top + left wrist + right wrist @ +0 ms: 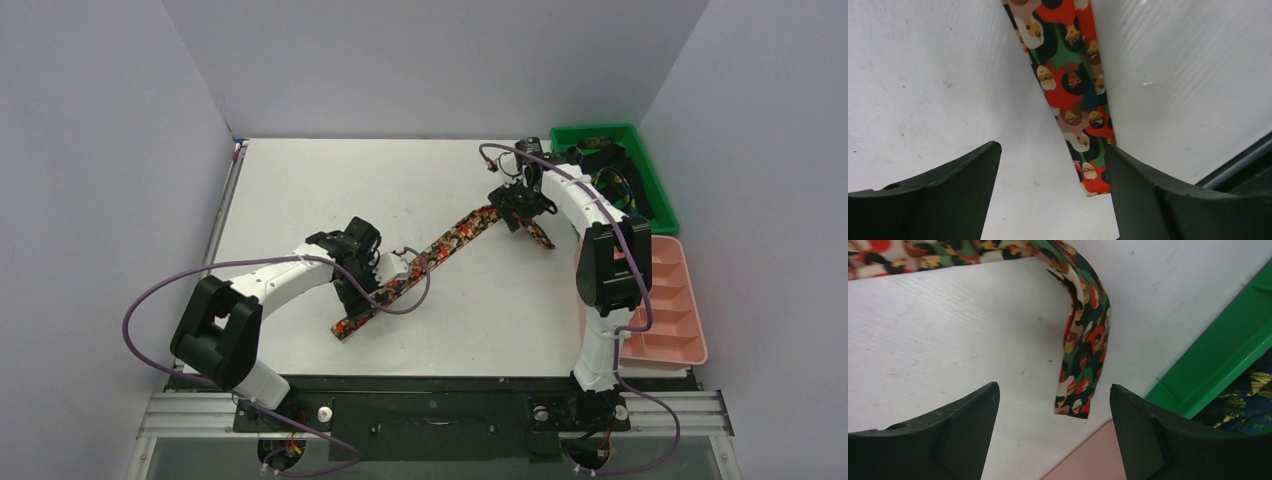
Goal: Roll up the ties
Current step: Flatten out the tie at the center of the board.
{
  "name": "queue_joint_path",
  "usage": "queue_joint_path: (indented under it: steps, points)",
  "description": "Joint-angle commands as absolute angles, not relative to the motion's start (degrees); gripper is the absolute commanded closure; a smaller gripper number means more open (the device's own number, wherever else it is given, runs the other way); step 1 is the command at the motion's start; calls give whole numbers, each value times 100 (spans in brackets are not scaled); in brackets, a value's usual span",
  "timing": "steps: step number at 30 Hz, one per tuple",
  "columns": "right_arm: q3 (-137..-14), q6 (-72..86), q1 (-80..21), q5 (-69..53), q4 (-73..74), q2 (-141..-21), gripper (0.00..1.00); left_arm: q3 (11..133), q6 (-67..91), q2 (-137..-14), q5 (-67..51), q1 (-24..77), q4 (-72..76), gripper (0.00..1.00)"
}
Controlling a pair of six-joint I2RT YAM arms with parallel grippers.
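Observation:
One tie (pixel 440 250), dark with a red, orange and white print, lies diagonally across the white table. Its far part bends back towards the pink tray. My left gripper (pixel 358 290) hangs over the tie's near end. In the left wrist view that end (pixel 1093 182) lies flat just inside the right finger (pixel 1158 200), and the left gripper (pixel 1053 172) is open. My right gripper (pixel 522 208) is over the bend. It (pixel 1054 410) is open, with the tie's other end (pixel 1073 405) on the table between its fingers. More ties (pixel 1243 405) lie in the green bin.
The green bin (pixel 590 131) stands at the back right corner. A pink compartment tray (pixel 670 300) sits in front of it, and its corner (pixel 1088 460) is close under the right gripper. Grey walls enclose the table on three sides. Purple cables loop off both arms.

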State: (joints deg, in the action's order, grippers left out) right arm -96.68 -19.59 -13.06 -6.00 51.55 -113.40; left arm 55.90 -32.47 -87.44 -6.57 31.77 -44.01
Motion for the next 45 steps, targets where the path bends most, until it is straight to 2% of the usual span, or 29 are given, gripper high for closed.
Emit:
queue_joint_path:
  steps: [1, 2, 6, 8, 9, 11, 12, 13, 15, 16, 18, 24, 27, 32, 35, 38, 40, 42, 45]
  points:
    - [-9960, -2334, -1222, 518, 5214, -11759, 25, 5426, -3743, -8917, 220, 2892, -4270, 32]
    - [-9972, -2358, -1204, 545, 5219, -11821, 27, 5411, -3809, -8924, 213, 2804, -4270, 40]
    - [-10008, -2582, -1170, 599, 5446, -12055, 49, 5484, -4266, -8996, 203, 2003, -4242, 58]
    - [-9998, -2792, -1173, 401, 5816, -12082, 66, 5586, -4507, -9038, 124, 1549, -4218, 64]
    - [-9991, -2970, -1168, 179, 5975, -12058, 81, 5666, -4645, -9075, 106, 1279, -4197, 65]
    - [-10012, -3327, -1171, -423, 6913, -11959, 99, 5787, -4826, -9113, 58, 930, -4149, 68]
    - [-10007, -3525, -1183, -580, 7139, -11845, 100, 5851, -4856, -9113, -100, 834, -4245, 68]
    - [-10000, -3635, -1193, -877, 7559, -11785, 100, 6046, -4919, -9055, -335, 626, -4364, 66]
    - [-9964, -3893, -1194, -1176, 7977, -11594, 100, 6326, -5014, -8827, -1317, 399, -4833, 43]
    - [-9984, -4012, -1193, -1349, 8089, -11496, 100, 6362, -5015, -8733, -1889, 447, -5012, 25]
    - [-10134, -4129, -1164, -1589, 8374, -11438, 100, 6232, -4756, -8418, -2188, 853, -4948, 1]
    - [-10891, -4135, -1058, -2106, 8990, -11497, 100, 5641, -3850, -8340, -2001, 2267, -4478, 3]
    - [-10700, -4312, -1060, -2150, 8996, -11223, 100, 5319, -3694, -8511, -1298, 2547, -4124, 0]
    - [-10450, -4445, -1067, -2142, 8998, -10871, 100, 4936, -3854, -8853, -783, 2532, -3902, 20]
    - [-10488, -4329, -1032, -2121, 8993, -10854, 100, 4758, -4077, -8871, -626, 2513, -3945, 42]
    - [-10431, -4333, -1015, -2106, 8998, -10775, 100, 4505, -4470, -8816, -378, 2368, -3943, 55]
    - [-10406, -4348, -1016, -2080, 9000, -10783, 100, 4435, -4794, -8767, -263, 1989, -3956, 68]
    - [-10497, -4331, -1007, -2010, 8983, -10900, 100, 4551, -5166, -8767, -426, 1476, -4142, 74]
    - [-10899, -4144, -1003, -1609, 8857, -11446, 100, 4931, -5802, -8715, -837, 701, -4751, 76]
